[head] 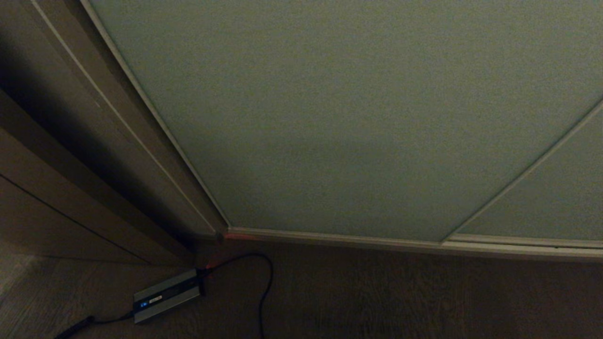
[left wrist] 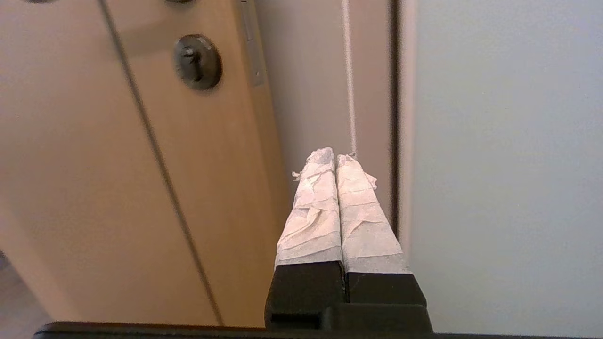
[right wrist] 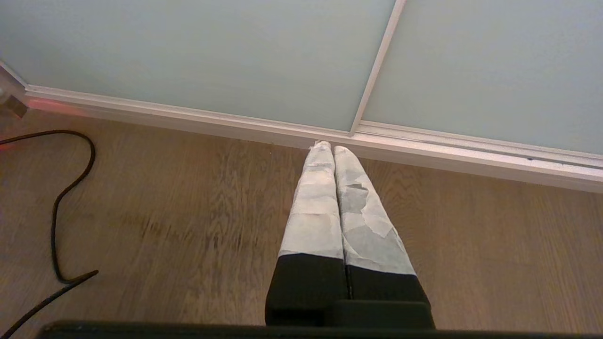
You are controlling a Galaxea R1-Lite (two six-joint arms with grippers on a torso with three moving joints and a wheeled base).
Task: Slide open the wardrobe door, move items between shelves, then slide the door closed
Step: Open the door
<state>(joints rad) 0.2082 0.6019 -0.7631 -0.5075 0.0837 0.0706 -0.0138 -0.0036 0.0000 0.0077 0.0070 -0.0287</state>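
Head view: sliding wardrobe door (head: 339, 117) fills frame, fully closed, shelves and items hidden. My left gripper (left wrist: 335, 162) jaws pressed together, empty, near door's edge, contact unclear. Risk: taped fingers (left wrist: 311, 212) slip on smooth panel, door stays put.
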